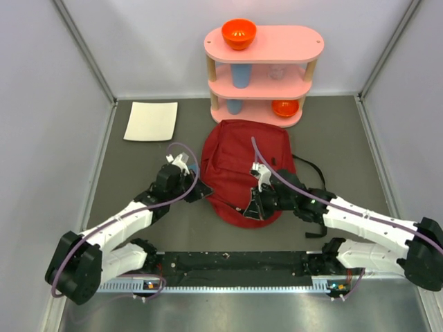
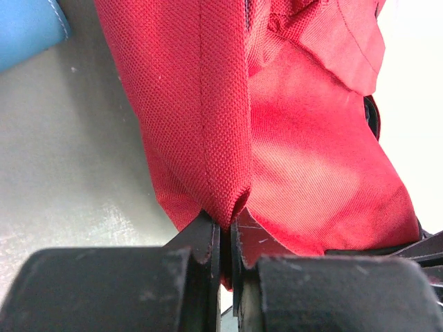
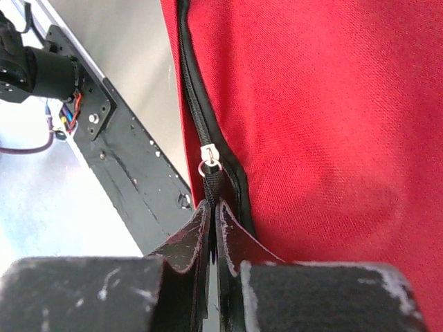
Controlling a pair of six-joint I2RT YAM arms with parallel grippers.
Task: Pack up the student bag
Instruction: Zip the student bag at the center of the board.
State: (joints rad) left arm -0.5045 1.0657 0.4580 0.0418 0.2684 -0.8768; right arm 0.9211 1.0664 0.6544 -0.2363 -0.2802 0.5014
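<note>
- student bag (image 1: 242, 162) flat mid-table, just in front of pink shelf (image 1: 263, 76).
- L gripper (image 2: 225, 238): fingers pinching bag's fabric edge.
- R gripper (image 3: 215, 218): fingers pinching zipper pull (image 3: 212, 181).
- Early stage, prob. working the zip; no packing visible.

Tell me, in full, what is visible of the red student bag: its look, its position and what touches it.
The student bag is a soft backpack of dark-red woven fabric, lying slack on the grey table, close in front of the pink shelf. Black straps trail out at its right. A black zipper runs along one edge. The left pincer is shut on a fabric fold; the right pincer on the zipper pull.
</note>
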